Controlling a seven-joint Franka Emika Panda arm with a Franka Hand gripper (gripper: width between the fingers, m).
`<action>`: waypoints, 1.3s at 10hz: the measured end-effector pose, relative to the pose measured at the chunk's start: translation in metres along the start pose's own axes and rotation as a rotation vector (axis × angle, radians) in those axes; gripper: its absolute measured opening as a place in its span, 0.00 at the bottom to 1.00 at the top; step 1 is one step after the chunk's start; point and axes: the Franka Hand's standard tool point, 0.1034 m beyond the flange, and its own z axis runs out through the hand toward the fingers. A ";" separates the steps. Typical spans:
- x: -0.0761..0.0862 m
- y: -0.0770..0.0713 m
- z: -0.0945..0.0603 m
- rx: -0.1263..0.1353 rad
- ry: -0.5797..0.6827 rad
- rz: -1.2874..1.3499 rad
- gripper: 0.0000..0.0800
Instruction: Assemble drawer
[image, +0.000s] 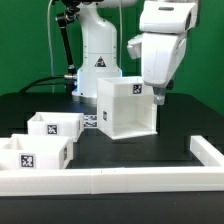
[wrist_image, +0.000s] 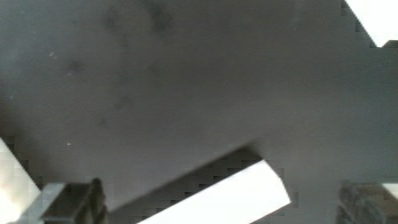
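Note:
The drawer's white cube-shaped housing (image: 127, 108) stands upright in the middle of the dark table, its open side toward the exterior camera. Two small white trays (image: 56, 125) (image: 35, 155) with square tags sit at the exterior view's left. My gripper (image: 160, 96) hangs over the table, to the front right of the housing. In the wrist view the gripper (wrist_image: 217, 207) is open, with its dark fingers (wrist_image: 71, 203) wide apart. The white slanted end of the right-hand rail shows between them and touches neither.
A long low white rail (image: 110, 181) runs along the front and turns up the exterior view's right side (image: 206, 151). The marker board (image: 91, 121) lies behind the trays. The robot's base (image: 98, 50) stands at the back. White bits show at the wrist view's edges (wrist_image: 384, 25).

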 end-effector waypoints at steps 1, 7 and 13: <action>0.000 0.000 -0.001 0.007 -0.004 -0.006 0.81; -0.008 0.001 -0.006 -0.002 -0.006 0.086 0.81; -0.023 -0.032 -0.002 -0.033 0.075 0.618 0.81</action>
